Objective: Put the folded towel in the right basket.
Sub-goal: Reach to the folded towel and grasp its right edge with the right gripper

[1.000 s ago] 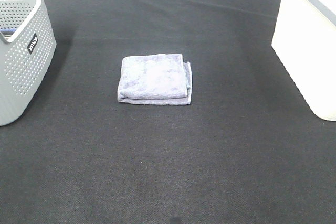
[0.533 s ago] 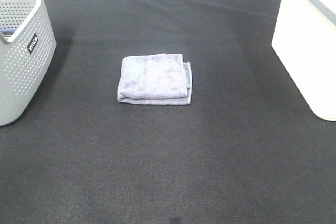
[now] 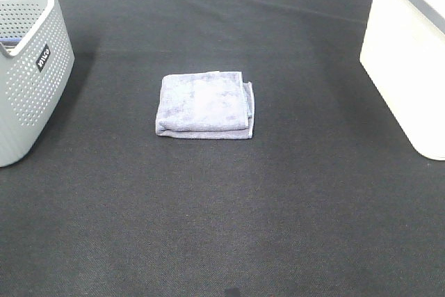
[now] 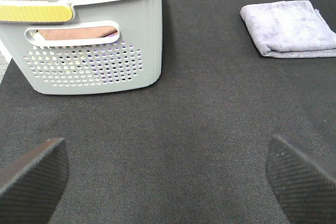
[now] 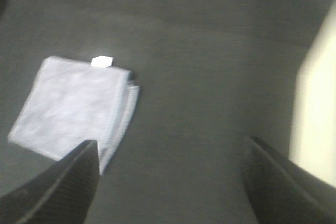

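Note:
A folded lavender towel [image 3: 205, 104] lies flat on the black cloth in the middle of the table. It also shows in the left wrist view [image 4: 290, 28] and, blurred, in the right wrist view [image 5: 73, 108]. The right basket [image 3: 410, 53] is white and stands at the right edge; a pale strip of it shows in the right wrist view [image 5: 315, 114]. Neither arm appears in the exterior view. My left gripper [image 4: 168, 177] is open and empty, well short of the towel. My right gripper [image 5: 168, 182] is open and empty above the cloth between towel and basket.
A grey perforated basket [image 3: 31, 67] stands at the left edge, also close in the left wrist view [image 4: 89, 51], holding brown cloth, a blue item and a black hanger. The black cloth [image 3: 229, 220] covers the whole table.
Nothing has moved in the exterior view; the towel and both baskets stay where they were.

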